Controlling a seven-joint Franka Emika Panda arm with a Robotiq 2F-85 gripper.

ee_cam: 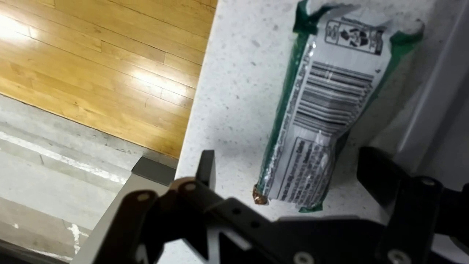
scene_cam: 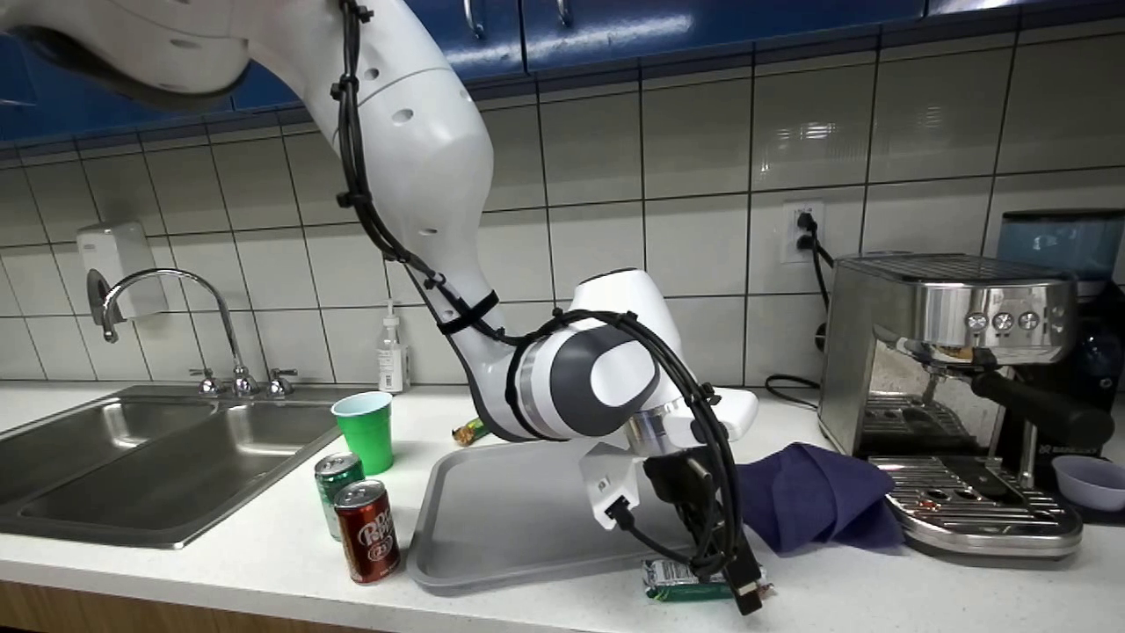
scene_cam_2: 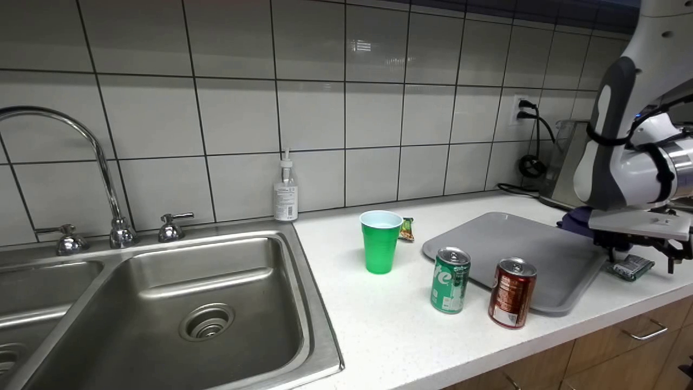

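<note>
Black pincer, its fingers spread wide apart, spans the bottom of the wrist view. Between them shows the lower end of a green-and-silver wrapped packet, clear of both; it lies barcode up on the white table, right of centre, reaching toward the top edge. In an exterior view a gray tray sits at lower centre, a purple cloth at lower right, and a red can, green can and green cup at lower left.
</note>
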